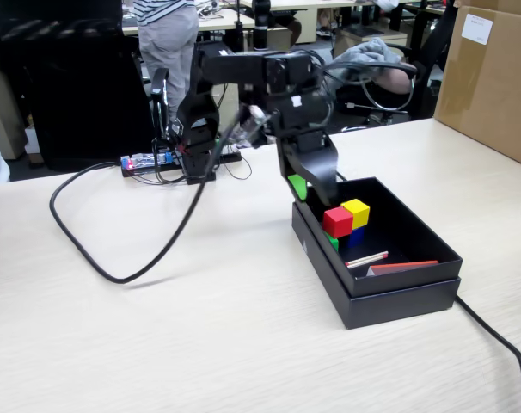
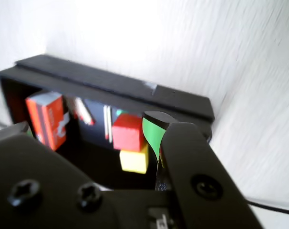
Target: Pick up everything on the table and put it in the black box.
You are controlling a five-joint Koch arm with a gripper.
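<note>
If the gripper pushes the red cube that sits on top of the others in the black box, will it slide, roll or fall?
The red cube has flat faces, so it would probably slide, not roll. It rests high on other cubes beside the yellow cube, so a push may tip it off into the black box. It looks solid and small, likely stiff and light.

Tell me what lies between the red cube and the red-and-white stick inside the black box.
In the fixed view, the green and blue cubes separate the red cube from the red-and-white stick.
</note>
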